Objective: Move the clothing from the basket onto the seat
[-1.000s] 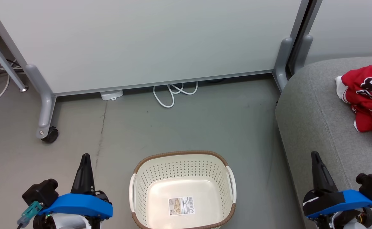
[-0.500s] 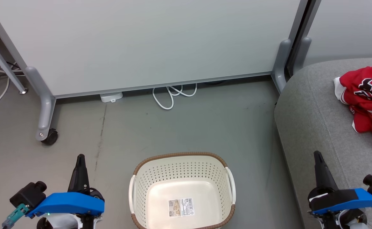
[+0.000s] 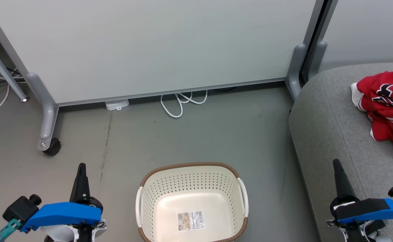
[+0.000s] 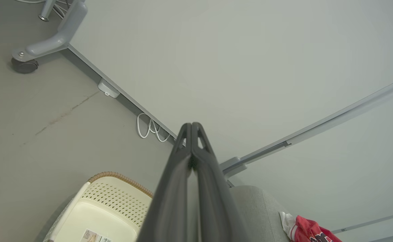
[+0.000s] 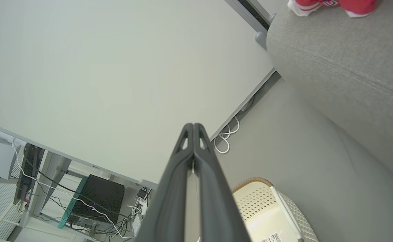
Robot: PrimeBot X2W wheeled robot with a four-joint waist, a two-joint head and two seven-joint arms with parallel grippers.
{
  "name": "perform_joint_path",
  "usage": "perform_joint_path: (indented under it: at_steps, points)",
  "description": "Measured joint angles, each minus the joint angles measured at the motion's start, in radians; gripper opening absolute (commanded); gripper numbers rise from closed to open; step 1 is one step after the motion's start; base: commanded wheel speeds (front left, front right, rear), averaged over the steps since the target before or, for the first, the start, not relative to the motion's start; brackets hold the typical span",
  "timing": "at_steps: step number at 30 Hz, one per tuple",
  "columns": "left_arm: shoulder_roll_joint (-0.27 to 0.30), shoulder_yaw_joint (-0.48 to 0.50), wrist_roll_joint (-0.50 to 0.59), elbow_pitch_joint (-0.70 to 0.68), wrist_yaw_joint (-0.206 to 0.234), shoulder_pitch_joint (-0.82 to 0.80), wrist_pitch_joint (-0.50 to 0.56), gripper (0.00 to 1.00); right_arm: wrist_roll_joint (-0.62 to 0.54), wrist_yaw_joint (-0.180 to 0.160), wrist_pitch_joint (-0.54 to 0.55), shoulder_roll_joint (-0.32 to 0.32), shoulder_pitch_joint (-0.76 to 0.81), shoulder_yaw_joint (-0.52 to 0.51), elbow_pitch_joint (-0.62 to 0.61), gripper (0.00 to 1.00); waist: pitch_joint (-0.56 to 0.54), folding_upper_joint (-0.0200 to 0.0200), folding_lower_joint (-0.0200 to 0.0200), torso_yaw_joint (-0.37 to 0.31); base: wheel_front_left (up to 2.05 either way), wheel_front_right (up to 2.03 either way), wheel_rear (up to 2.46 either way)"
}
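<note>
The cream perforated basket (image 3: 191, 188) sits on the floor at the bottom centre, holding only its barcode sticker (image 3: 190, 220). Red clothing (image 3: 386, 101) with black-and-white lettering lies bunched on the grey seat (image 3: 330, 121) at the right edge. My left gripper (image 3: 81, 167) is shut with nothing in it, left of the basket. My right gripper (image 3: 336, 163) is shut and bare, over the seat's front edge. The left wrist view has the shut gripper (image 4: 191, 124), the basket (image 4: 115, 201), the seat (image 4: 257, 208) and the clothing (image 4: 309, 230). The right wrist view catches its shut gripper (image 5: 193, 125), the seat (image 5: 344, 67), the clothing (image 5: 334, 5) and the basket (image 5: 267, 208).
A pale grey wall panel (image 3: 156, 43) on grey feet with a castor (image 3: 51, 147) spans the back. White cable loops (image 3: 181, 101) and a white adapter (image 3: 117, 104) lie under it. Bare grey floor (image 3: 189, 134) lies between panel and basket. Desk legs and cables (image 5: 48, 188) stand beyond.
Both grippers have turned somewhat, nearly in place, staying shut. The whole picture has shifted slightly, so the camera moved. Basket and clothing lie as before.
</note>
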Motion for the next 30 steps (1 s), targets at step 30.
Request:
perform_joint_path:
  at_steps: [30]
  points:
    - [0.000,0.035,-0.315,-0.027,-0.008,-0.003,0.079,0.00,0.307,0.000,0.082,0.000,0.000,-0.015,-0.023,0.00,-0.017,-0.0001,0.0000,-0.007,0.00,0.00,0.00]
